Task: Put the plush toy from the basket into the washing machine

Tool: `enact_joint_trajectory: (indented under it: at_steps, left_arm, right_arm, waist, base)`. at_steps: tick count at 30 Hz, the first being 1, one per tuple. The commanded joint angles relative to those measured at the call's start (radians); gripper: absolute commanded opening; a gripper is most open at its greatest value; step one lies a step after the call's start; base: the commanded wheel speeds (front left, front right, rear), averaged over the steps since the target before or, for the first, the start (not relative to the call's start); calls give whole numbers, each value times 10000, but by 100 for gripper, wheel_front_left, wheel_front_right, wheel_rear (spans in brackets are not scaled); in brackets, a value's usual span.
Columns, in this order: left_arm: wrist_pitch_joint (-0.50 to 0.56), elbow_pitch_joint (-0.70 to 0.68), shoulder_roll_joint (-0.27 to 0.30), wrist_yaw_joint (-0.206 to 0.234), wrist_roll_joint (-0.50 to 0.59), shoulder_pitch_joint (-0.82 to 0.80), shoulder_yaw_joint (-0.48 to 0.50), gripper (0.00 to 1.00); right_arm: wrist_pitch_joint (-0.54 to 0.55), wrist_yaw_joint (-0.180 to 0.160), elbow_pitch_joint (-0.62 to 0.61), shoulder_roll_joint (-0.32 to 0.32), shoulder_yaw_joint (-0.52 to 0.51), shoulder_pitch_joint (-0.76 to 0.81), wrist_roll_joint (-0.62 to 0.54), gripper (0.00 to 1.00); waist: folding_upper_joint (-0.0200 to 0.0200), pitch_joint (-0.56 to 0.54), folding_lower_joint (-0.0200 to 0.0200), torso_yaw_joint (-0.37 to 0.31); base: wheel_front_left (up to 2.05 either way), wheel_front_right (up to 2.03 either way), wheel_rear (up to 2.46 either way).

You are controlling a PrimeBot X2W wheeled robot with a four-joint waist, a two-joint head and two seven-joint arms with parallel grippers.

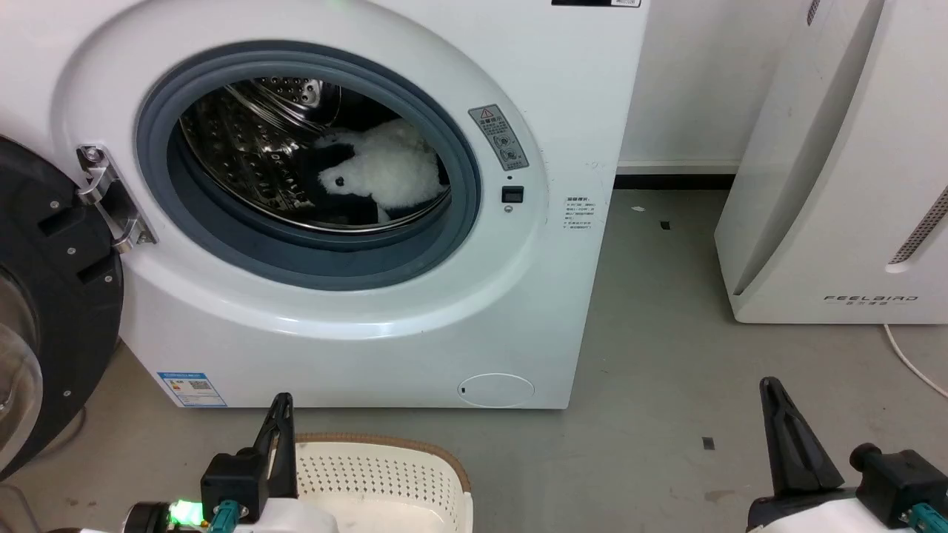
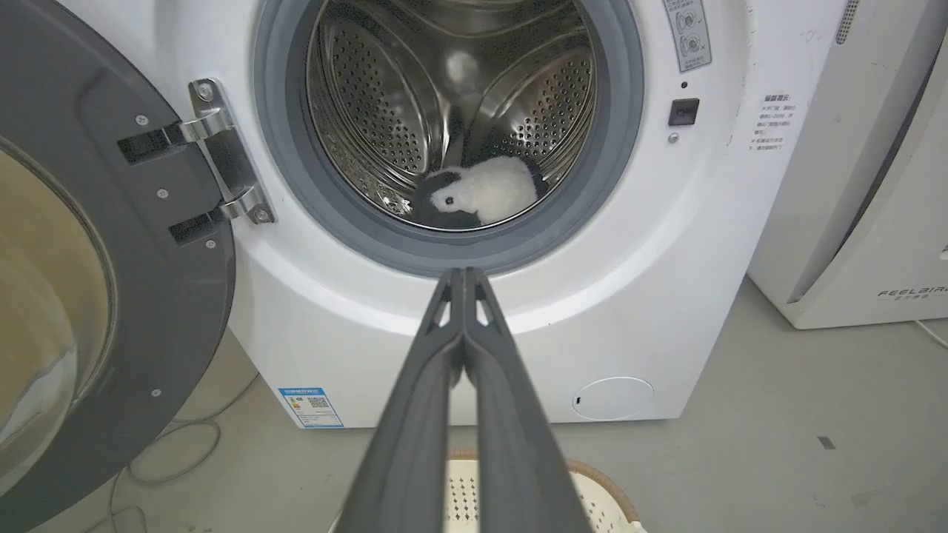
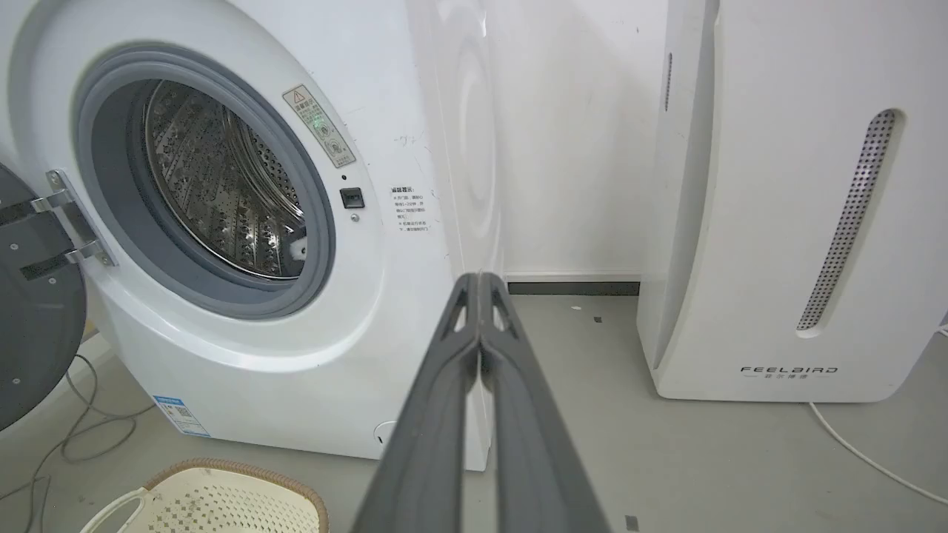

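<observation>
The fluffy white and black plush toy [image 1: 385, 174] lies inside the steel drum of the washing machine [image 1: 355, 311], and it is also in the left wrist view as the plush toy [image 2: 485, 194]. The black round door [image 1: 44, 296] hangs wide to the left. The cream basket [image 1: 385, 477] sits on the floor before the machine. My left gripper [image 1: 281, 403] is shut with nothing in it, just above the basket's left rim; in its own view the left gripper [image 2: 464, 275] points at the porthole. My right gripper [image 1: 772, 385] is shut and holds nothing, low at the right.
A plain white FEELBIRD appliance [image 1: 837, 163] stands at the right with a white cord [image 1: 911, 363] on the grey floor. Grey cables [image 3: 81, 429] lie on the floor under the door. Bare floor [image 1: 652, 414] lies between the two appliances.
</observation>
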Motion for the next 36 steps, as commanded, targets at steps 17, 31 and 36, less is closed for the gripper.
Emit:
enact_joint_trajectory:
  at_steps: [17,31,36]
  left_arm:
    - [432,-289,-157,-273,111,-221,211,0]
    - [718,-448,-237,-447,153,-285,334,0]
    - [820,-505,-265,-509,168,-308,378,0]
  right_arm:
    - [429,4,96,-1,62,-348,-436,0]
    - [717,5,135,-2,88,-499,-717,0]
    - [820,5,149,-2,98,-553,-818,0]
  waist:
    - [0,18,0,-30]
    - [0,32,0,-52]
    - [0,36,0,-59]
  base:
    - [0,0,0]
    - [0,0,0]
    - [0,0,0]
